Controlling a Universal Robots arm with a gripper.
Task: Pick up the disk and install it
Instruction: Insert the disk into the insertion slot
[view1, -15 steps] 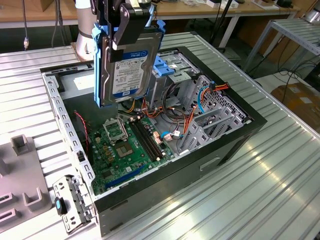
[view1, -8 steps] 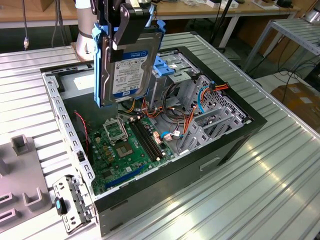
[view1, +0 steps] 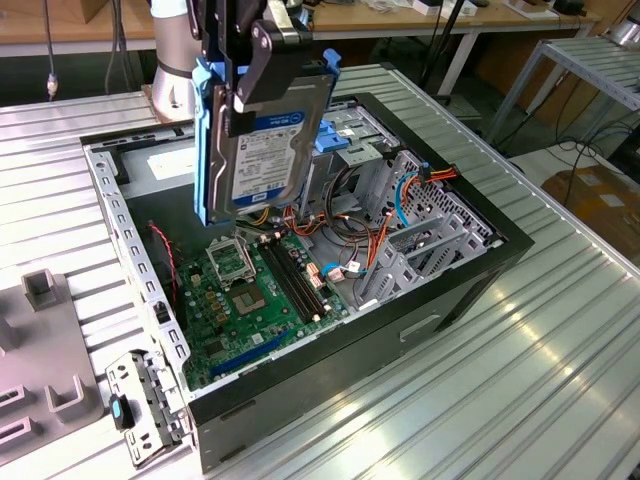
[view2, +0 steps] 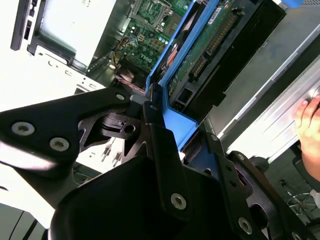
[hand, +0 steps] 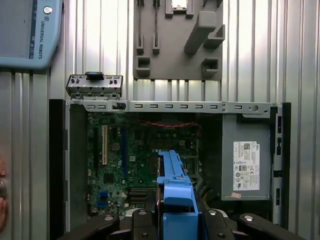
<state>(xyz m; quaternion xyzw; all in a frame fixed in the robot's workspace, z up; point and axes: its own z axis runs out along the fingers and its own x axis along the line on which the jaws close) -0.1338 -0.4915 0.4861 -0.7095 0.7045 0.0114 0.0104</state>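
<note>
Over the open computer case (view1: 300, 385), grips the disk (view1: 275, 150) in mid-air, jaws closed on it near its upper end, one black finger (view1: 262, 62) lying across the labelled face in the exterior view. Holds it on edge and slightly tilted, label toward the exterior camera, blue side rails (view1: 205, 150) running down its long sides, lower end well above the motherboard (view1: 260, 300) and touching nothing inside the case. Shows the disk's green circuit-board side (view2: 210, 40) in the second wrist view, a blue rail clamped between black fingers (view2: 160, 150). Looks straight down in the first wrist view, past the disk's blue end (hand: 175, 190), onto the motherboard, with a grey box bearing a white sticker (hand: 247, 160) in one corner of the case. Beneath the case, a ribbed metal desk (view1: 520, 380). Beside the case at the exterior view's left, a grey fixture plate (view1: 40, 350) and a small metal bracket (view1: 140, 405). At the edge of the second wrist view, a person's hand (view2: 307, 117).
</note>
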